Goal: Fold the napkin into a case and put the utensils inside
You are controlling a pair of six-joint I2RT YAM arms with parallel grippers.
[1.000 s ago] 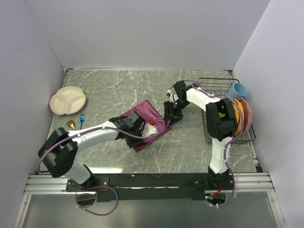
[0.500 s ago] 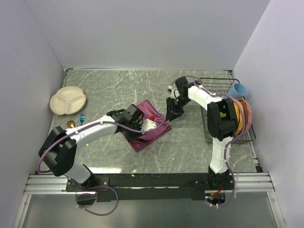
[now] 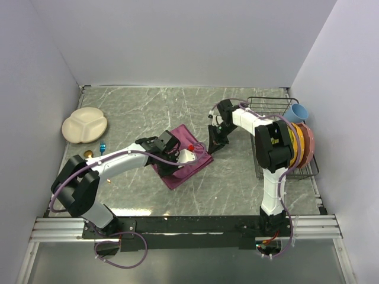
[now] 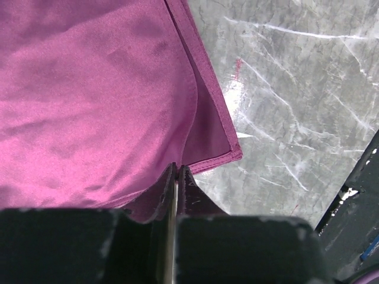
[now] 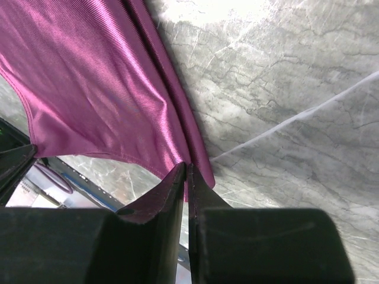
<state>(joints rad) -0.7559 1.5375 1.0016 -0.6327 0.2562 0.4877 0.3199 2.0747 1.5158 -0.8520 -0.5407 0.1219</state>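
Napkin (image 3: 198, 161): maroon cloth, folded over on itself, lying mid-surface (image 3: 142, 112) between the two arms.
Left gripper (image 4: 176, 174): jaws pressed together, pinching a raised fold at the napkin's left part.
Right gripper (image 5: 187, 173): jaws pressed together, pinching the napkin's hem at its right edge.
Utensils: blue fork (image 3: 102, 145) and gold spoon (image 3: 88, 155) lie side by side at far left, well apart from the napkin.
Cream plate (image 3: 84, 125): just beyond the utensils.

Folded maroon napkin (image 3: 177, 176) lies mid-table; blue fork (image 3: 102, 146), gold spoon (image 3: 88, 155) well left.
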